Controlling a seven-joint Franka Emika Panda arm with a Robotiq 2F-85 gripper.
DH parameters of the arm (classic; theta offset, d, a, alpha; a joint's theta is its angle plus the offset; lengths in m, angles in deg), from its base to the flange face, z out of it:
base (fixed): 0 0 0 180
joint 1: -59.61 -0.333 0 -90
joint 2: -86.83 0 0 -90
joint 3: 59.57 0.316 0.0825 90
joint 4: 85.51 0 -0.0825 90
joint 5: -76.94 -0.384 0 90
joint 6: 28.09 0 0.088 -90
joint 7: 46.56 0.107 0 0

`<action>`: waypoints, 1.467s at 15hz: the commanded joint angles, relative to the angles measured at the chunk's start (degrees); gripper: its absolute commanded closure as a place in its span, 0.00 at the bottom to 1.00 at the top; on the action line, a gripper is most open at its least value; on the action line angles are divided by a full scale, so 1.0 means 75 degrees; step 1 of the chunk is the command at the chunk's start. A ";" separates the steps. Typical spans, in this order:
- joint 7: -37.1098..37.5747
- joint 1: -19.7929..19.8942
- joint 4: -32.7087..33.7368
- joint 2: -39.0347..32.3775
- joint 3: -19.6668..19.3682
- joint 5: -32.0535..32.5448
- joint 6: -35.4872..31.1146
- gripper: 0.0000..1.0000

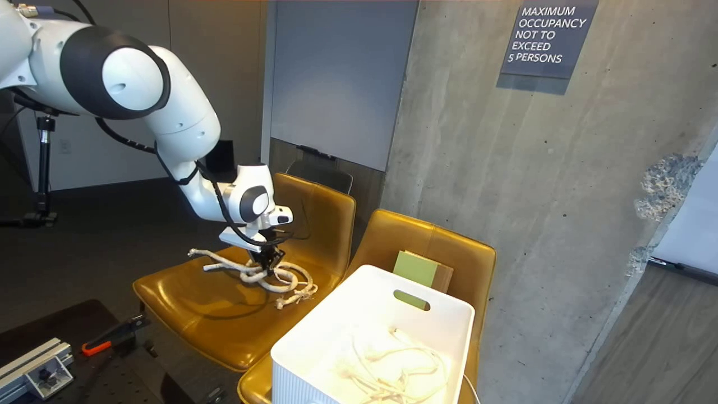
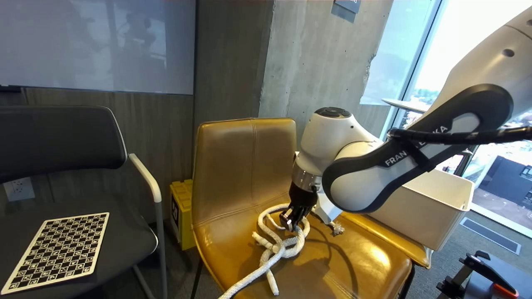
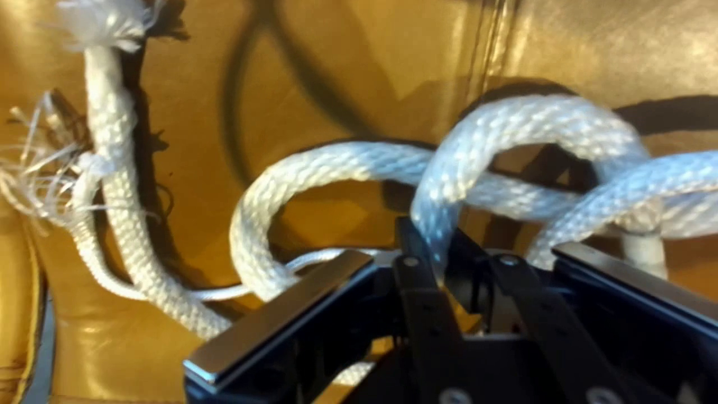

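Where the rope [image 3: 533,116] lies tangled on the tan chair [image 1: 196,314], left of the white bin [image 1: 348,303] in both exterior views, we see the gripper [image 3: 442,249] pinching an arched loop of it. We judge it light, soft but springy, hard to damage, its weave rough enough not to slip. Best hold, we think: one thick strand, clear of the frayed ends [image 3: 106,25].

In an exterior view, a white rope [image 2: 279,251] is spread in loops across a tan chair [image 2: 349,265] at lower centre; at bottom centre in an exterior view, a white bin [image 1: 359,303] is carried by a matching chair [image 1: 465,258].
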State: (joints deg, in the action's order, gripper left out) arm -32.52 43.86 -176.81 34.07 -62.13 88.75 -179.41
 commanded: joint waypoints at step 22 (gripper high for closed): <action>-0.1414 0.3378 -0.0129 0.5547 -0.1224 -0.0468 0.3039 0.97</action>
State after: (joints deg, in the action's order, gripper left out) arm -39.42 65.81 -176.84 73.14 -70.51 87.50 -159.13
